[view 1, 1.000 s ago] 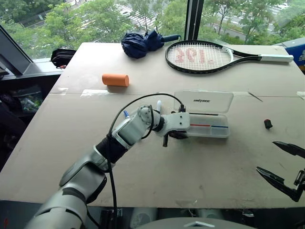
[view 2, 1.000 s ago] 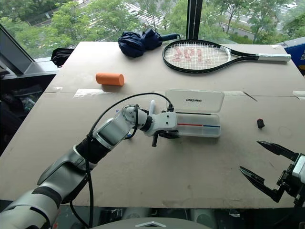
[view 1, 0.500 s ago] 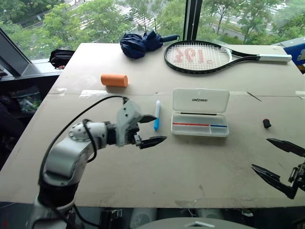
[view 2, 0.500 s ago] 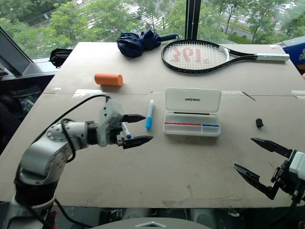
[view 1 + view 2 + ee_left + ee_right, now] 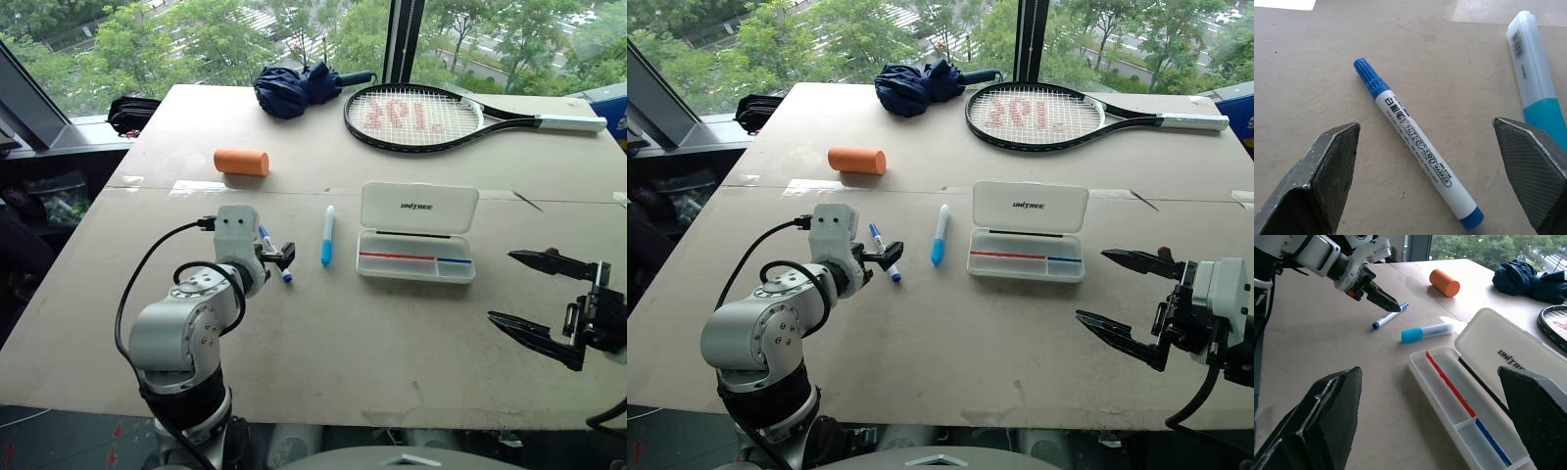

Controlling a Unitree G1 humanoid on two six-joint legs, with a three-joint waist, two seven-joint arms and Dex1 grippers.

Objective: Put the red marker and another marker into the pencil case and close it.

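While the pencil case (image 5: 417, 232) lies open, still empty, 1 marker (image 5: 1415, 145) waits between the left gripper's (image 5: 1435, 176) spread, empty fingers; lid unclosed.

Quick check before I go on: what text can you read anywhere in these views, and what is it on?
"UNITREE": on the open lid of the pencil case.
"WHITEBOARD MARKER": along the barrel of the blue-capped marker; the characters before it and the small code after it are not surely readable.
Barcode and small print on the light blue marker: too small to read.
Red marking on the tennis racket strings: no clear letters.
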